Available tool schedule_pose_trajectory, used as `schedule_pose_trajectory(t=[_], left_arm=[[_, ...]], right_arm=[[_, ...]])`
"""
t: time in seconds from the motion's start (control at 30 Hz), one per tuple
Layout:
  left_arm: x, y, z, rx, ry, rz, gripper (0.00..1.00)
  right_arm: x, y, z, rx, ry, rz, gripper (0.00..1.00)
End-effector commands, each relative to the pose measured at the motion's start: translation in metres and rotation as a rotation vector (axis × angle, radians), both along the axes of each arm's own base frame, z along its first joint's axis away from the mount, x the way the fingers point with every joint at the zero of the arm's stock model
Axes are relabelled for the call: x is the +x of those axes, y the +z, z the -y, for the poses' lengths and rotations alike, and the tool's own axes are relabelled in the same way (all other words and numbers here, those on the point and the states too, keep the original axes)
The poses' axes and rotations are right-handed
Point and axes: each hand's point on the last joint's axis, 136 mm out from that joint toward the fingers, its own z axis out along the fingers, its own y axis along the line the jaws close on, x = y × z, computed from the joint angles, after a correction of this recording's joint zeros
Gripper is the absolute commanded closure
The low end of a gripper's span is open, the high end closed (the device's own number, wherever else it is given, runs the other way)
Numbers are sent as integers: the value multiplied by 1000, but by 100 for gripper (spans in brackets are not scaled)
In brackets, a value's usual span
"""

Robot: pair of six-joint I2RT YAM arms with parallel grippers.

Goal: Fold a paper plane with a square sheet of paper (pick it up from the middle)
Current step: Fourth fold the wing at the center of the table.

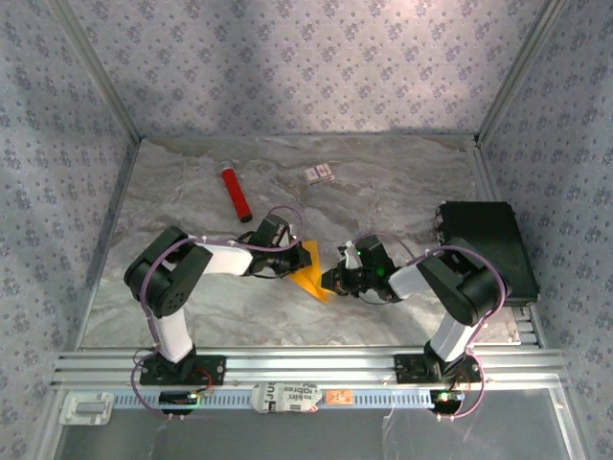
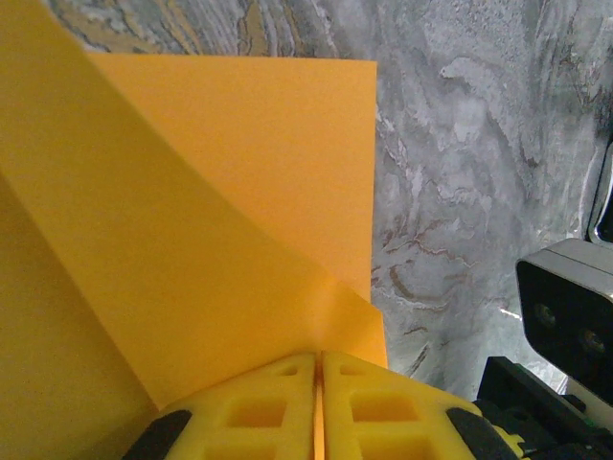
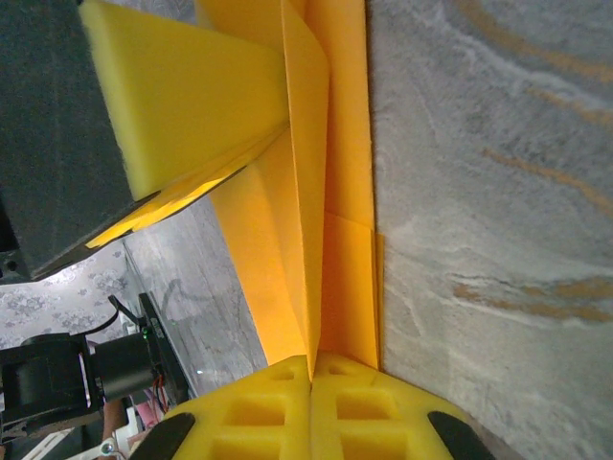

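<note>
The orange-yellow paper [image 1: 310,271] is partly folded and held up between the two arms near the table's middle. My left gripper [image 1: 292,255] is shut on its left part; in the left wrist view the yellow fingers [image 2: 259,407] pinch the sheet [image 2: 230,192], which fans out with a diagonal crease. My right gripper [image 1: 335,278] is shut on the paper's lower right end. In the right wrist view a raised folded flap [image 3: 306,192] runs straight into the closed jaws, and the left gripper's yellow finger [image 3: 182,96] shows at the upper left.
A red cylindrical tube [image 1: 236,193] lies at the back left of the marble table [image 1: 402,192]. A small white card [image 1: 320,173] sits at the back centre. A black box [image 1: 484,240] stands at the right edge, behind the right arm.
</note>
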Motion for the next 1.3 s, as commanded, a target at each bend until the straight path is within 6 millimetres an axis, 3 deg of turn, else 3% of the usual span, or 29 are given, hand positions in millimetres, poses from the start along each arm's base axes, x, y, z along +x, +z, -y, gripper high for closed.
schedule_pose_trajectory(t=[0.0,0.2,0.37,0.7,0.9,1.07,1.27], left_arm=[[-2,-7,0,22,-14,-4,90],[0,1,4,2,-22,13,90],[1,6,6,-13,-26,27,90],[3,30,9,-57,-36,78,83],[4,39,-15,-20,44,118,70],[5,26,-40,13,112,86,76],[7,16,-36,4,92,48,87]], right_arm=[[-11,-26,15,-115,-22,-73,92],[4,0,7,-114,0,-10,80],[15,9,5,-123,-1,19,78],[23,8,-6,-104,34,16,84],[20,3,-4,-103,24,8,89],[21,3,-2,-104,9,13,91],[20,-1,1,-107,-11,6,93]])
